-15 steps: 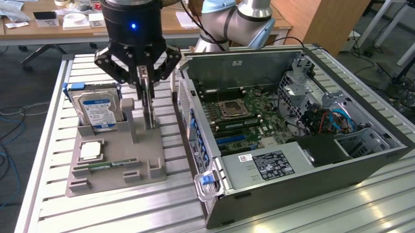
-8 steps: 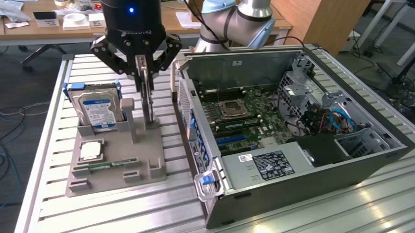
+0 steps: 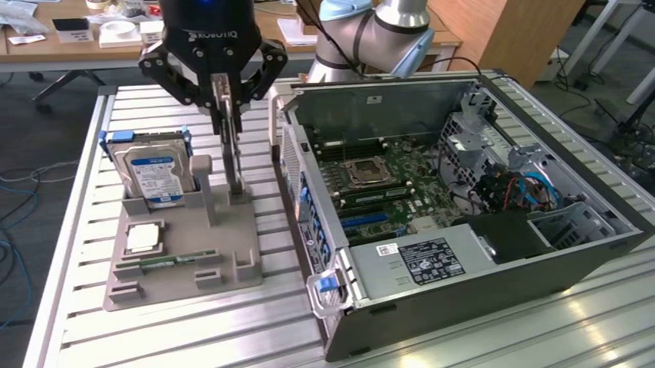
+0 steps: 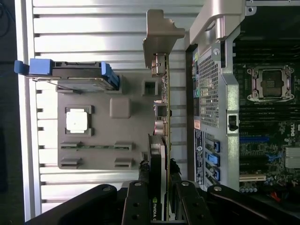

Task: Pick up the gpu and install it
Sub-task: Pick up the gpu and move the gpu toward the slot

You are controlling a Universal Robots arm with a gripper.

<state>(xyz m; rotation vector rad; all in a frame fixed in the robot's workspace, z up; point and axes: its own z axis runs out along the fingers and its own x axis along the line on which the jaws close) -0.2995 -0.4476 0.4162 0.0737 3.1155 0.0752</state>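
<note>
Slatted table point(image 3: 153, 337); desks point(image 3: 31, 47) behind; gpu point(image 3: 235, 157) gripped

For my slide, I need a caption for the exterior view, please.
Gripper clamps the upright gpu at the gray holder, beside the open computer case.

Read as a clock face around the black end effector point(image 3: 225, 103) in the exterior view. It clamps the thin black-shrouded gpu card point(image 3: 235, 165). A grey plastic post point(image 3: 202, 178) stands just beside the card, and an upright silver hard drive point(image 3: 156, 175) is near at 7 o'clock. At 3 o'clock the wall point(image 3: 294, 165) of the open black computer case rises close. Beyond it, at 4 o'clock, the green motherboard point(image 3: 394, 180) lies open from above. A black box point(image 3: 507, 234) and blue cables point(image 3: 527, 188) crowd the far end. The ribbed aluminium tabletop point(image 3: 205, 337) offers room at 9 o'clock.
</note>
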